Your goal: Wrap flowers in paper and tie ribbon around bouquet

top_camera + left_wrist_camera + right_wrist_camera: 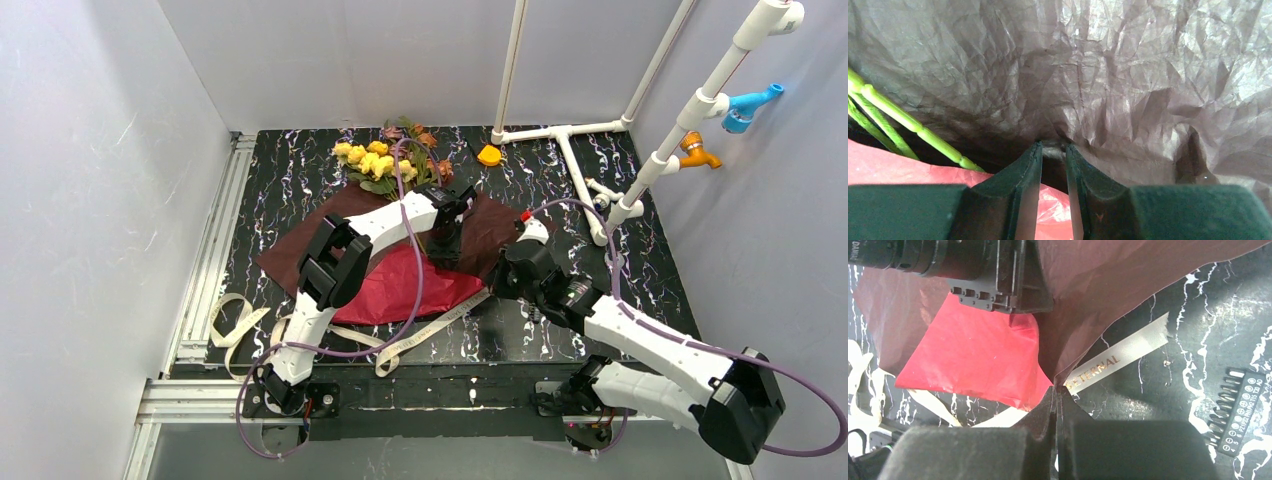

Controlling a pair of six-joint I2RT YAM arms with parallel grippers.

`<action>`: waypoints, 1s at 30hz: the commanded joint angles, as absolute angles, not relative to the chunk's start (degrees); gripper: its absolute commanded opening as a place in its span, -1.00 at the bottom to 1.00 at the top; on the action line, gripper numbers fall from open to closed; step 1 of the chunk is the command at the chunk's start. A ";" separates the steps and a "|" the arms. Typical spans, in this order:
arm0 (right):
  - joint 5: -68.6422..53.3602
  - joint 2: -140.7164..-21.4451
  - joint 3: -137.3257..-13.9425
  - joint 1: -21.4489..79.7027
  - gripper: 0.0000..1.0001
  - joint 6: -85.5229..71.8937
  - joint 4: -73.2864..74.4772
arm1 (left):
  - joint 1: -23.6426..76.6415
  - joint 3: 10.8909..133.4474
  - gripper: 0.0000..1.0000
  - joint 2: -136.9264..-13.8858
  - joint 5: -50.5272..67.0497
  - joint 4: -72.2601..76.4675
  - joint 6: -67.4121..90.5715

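The paper (pixel 400 285) lies mid-table, maroon side up, with a red flap folded over at the front. The flowers (pixel 385 160) rest at its far edge; in the left wrist view their green stems (pixel 903 122) run under the red flap. My left gripper (pixel 447 238) (pixel 1053 147) stands over the sheet, its jaws a narrow gap apart and pinching a small wrinkle of paper at their tips. My right gripper (pixel 500 282) (pixel 1055 390) is shut on a lifted corner of the paper (pixel 1088 300). The ribbon (pixel 440 325) (pixel 1128 352) trails beneath, toward the left front.
An orange cap-like piece (pixel 489 155) and a white pipe frame (pixel 570 150) occupy the back right. A black holder of screwdriver bits (pixel 1238 407) lies right of my right gripper. An aluminium rail (pixel 205 270) runs along the left edge. White walls enclose the table.
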State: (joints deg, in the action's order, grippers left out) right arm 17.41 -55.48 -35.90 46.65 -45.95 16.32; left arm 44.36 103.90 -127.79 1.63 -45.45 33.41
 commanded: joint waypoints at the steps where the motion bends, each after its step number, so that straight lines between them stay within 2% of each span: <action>1: 15.34 -57.65 -40.33 47.20 -0.97 -41.68 13.74 | 44.32 105.78 -0.53 -124.97 2.47 -47.38 33.96; 9: 15.56 -63.96 -46.91 47.20 -0.97 -35.91 18.33 | 41.73 104.78 -0.33 -113.71 0.85 -52.25 31.88; 19: 12.66 -71.79 -54.77 47.57 -0.97 -29.19 20.85 | 32.91 75.18 -0.31 -88.69 -5.01 -47.50 31.65; 24: 9.23 -78.42 -60.91 47.94 -0.97 -24.03 23.45 | 32.67 62.54 -0.32 -83.11 -4.03 -43.54 32.60; 30: 1.17 -85.68 -65.91 48.12 -0.97 -17.39 24.75 | 31.68 55.72 -0.35 -84.25 -1.93 -38.07 33.81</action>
State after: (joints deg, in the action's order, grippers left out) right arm 7.81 -82.21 -61.54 47.75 -23.66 23.03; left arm 32.36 57.60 -84.55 -3.20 -42.17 33.04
